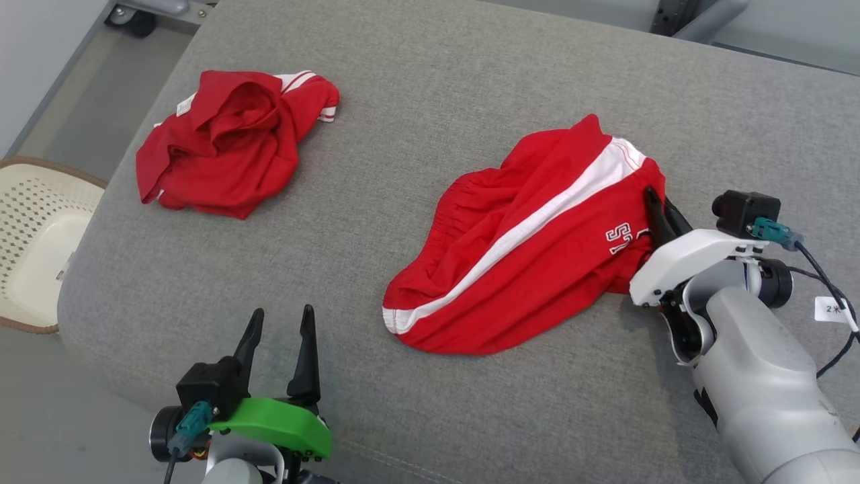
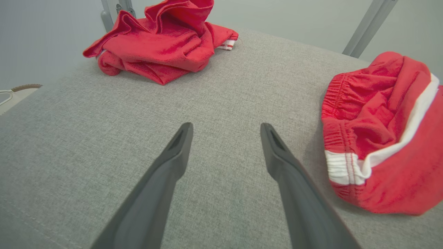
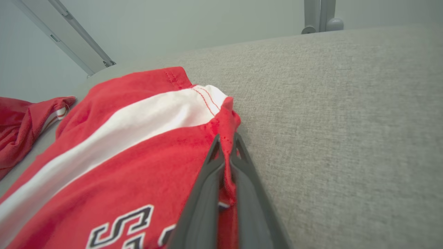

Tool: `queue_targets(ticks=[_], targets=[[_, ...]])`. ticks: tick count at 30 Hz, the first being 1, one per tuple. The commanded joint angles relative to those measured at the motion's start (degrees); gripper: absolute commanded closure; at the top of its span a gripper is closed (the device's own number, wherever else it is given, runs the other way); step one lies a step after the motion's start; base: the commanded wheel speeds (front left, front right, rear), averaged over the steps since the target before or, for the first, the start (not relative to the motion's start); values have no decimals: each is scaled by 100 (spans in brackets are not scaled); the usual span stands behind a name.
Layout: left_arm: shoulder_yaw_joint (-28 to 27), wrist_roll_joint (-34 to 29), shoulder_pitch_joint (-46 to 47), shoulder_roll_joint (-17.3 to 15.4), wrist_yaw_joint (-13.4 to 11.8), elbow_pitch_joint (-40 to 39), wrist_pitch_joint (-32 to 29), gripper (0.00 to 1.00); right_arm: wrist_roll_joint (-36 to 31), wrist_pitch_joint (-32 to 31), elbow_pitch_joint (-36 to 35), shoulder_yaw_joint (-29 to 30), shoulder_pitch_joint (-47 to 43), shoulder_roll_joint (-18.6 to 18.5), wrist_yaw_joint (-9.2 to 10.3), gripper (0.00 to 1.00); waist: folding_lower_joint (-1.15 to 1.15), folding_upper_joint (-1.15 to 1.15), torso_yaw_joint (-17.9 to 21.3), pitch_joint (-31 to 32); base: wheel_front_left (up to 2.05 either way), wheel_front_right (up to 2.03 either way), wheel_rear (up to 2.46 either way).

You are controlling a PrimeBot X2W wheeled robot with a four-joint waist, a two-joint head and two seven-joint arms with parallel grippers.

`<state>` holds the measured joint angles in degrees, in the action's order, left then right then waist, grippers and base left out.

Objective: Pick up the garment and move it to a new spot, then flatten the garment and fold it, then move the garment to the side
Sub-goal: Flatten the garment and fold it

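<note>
The garment [image 1: 524,249] is a pair of red shorts with a white side stripe and lettering, lying crumpled right of centre on the grey cushion. My right gripper [image 1: 657,205] is shut on its right edge; in the right wrist view a fold of red cloth [image 3: 121,138] is pinched between the closed fingers of that gripper [image 3: 226,140]. My left gripper [image 1: 282,319] stands open and empty above the near left of the cushion. The left wrist view has the left gripper [image 2: 225,129] well left of the shorts [image 2: 380,138].
A second crumpled red garment [image 1: 228,144] with white trim lies at the far left of the grey cushion [image 1: 437,101]. A cream perforated basket [image 1: 33,235] stands on the floor off the cushion's left edge. Metal frame legs rise behind the far edge.
</note>
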<state>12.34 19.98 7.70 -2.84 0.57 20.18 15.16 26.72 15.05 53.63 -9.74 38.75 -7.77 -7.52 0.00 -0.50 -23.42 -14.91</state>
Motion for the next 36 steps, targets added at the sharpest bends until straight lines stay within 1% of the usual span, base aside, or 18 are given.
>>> queue_targets(ticks=[1,2,5,9,13,17,20,21,22,23,26,29,36], targets=[[-43,-53,29,-13,30,2,-2,0,-46,18,-121,98,-177,-34,6,100,0,50,216,153,0,0,0],[-43,-53,29,-13,30,2,-2,0,-46,18,-121,98,-177,-34,6,100,0,50,216,153,0,0,0],[-80,-99,-36,-13,63,37,-2,0,-9,18,-433,330,-452,15,6,100,0,50,467,290,0,0,0],[-80,-137,-128,-14,117,86,-2,0,-53,18,-947,693,-938,127,6,100,0,50,877,508,0,0,0],[-75,-183,-147,-14,165,129,-2,0,-159,18,-1486,910,-1516,278,6,100,0,50,1358,692,0,0,0],[-72,-179,-156,-14,176,160,-2,0,-293,17,-1929,955,-2122,424,5,100,0,50,1796,829,0,0,0],[-92,-183,-206,-14,170,199,-2,0,-440,17,-2172,898,-2479,460,5,100,0,50,2073,926,0,0,0],[-102,-188,-230,-15,167,225,-2,0,-455,17,-2193,873,-2609,469,5,79,0,50,2147,969,0,0,0],[-120,-190,-258,-15,160,252,-2,0,-433,17,-2224,809,-2709,474,5,37,0,50,2211,1010,0,0,0],[-146,-181,-279,-15,153,275,-2,0,-416,17,-2270,698,-2780,479,5,0,0,50,2269,1056,0,0,0],[-245,-187,-357,-17,139,311,-1,0,-461,18,-2455,594,-2945,468,5,0,0,50,2439,1183,0,0,0],[-344,-216,-464,-15,152,341,-2,0,-794,18,-2715,592,-3090,481,5,0,0,50,2591,1343,0,0,0],[-648,-359,-676,-15,57,293,-2,0,-1537,17,-3256,709,-3074,475,5,0,0,50,2832,1547,0,0,0]])
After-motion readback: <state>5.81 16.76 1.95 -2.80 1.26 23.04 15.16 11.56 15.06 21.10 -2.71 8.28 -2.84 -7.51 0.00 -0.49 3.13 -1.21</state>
